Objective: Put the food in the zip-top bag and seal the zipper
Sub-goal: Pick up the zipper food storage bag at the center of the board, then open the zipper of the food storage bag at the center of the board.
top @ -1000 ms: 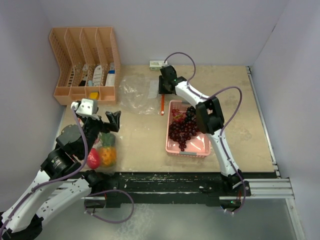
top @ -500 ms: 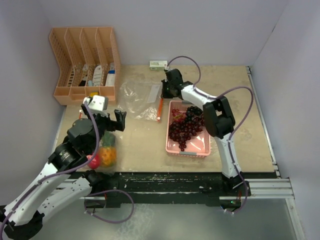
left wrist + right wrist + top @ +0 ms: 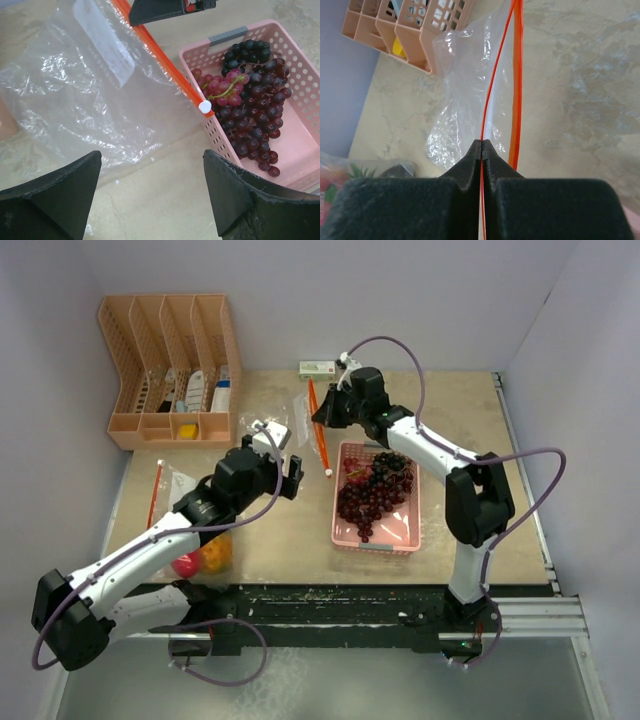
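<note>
Here, the right gripper (image 3: 482, 143) is pinched shut on one lip of the orange zipper strip (image 3: 516, 75) of the clear zip-top bag (image 3: 95, 95), holding that edge raised above the table (image 3: 300, 530). The two orange lips diverge in the right wrist view, so the mouth appears parted. The white slider (image 3: 205, 106) sits at the strip's near end, just over the rim of the pink basket (image 3: 306, 85). The left gripper (image 3: 152, 162) hovers above the bag with its fingers spread and nothing between them. No food is visible inside the bag: the dark grape bunches (image 3: 252, 107) lie in the basket, and the toy pineapple (image 3: 215, 553) and a red fruit (image 3: 186, 563) lie together in another bag at the table's near left edge. On this evidence the task is partway: the bag at the left is already loaded, but the loading and sealing of this one are not yet done.
</note>
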Motion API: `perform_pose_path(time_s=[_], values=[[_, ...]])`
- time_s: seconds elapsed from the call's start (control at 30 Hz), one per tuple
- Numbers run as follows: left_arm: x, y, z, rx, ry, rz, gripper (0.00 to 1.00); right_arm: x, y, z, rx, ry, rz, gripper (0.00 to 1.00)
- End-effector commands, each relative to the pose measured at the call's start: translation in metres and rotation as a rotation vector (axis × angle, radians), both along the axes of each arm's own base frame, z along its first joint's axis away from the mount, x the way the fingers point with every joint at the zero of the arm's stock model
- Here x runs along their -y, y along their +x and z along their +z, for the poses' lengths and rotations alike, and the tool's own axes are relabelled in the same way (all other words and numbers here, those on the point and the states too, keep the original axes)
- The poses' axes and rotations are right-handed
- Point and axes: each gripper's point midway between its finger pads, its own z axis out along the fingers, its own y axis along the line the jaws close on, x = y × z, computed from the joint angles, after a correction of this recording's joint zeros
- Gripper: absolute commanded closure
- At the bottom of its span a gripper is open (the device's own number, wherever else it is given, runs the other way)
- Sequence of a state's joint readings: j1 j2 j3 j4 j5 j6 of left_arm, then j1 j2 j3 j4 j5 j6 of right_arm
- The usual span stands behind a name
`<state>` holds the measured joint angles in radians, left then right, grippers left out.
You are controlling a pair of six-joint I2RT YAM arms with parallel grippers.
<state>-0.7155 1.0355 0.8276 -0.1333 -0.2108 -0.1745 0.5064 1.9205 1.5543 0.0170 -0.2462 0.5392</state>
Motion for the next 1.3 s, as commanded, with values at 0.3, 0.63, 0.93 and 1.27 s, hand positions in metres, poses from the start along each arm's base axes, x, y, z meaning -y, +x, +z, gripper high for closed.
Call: perform_pose_path(time_s=[0.3, 0.63, 0.93, 1.27], values=[[0.036, 0.025, 0.029, 0.104, -0.254, -0.014, 0.14, -0.034, -0.047, 0.05, 0.038, 0.131, 0.088, 1.0], [0.029, 0.038, 0.007, 0.083, -0.256, 0.087, 0.18, -0.043, -0.063, 0.063, 0.043, 0.14, 0.107, 1.0], [0.019, 0.048, -0.006, 0.082, -0.275, 0.183, 0.26, -0.048, -0.072, 0.067, 0.048, 0.135, 0.121, 1.0], [0.02, 0.056, -0.014, 0.087, -0.297, 0.217, 0.38, -0.053, -0.08, 0.07, 0.047, 0.138, 0.141, 1.0]])
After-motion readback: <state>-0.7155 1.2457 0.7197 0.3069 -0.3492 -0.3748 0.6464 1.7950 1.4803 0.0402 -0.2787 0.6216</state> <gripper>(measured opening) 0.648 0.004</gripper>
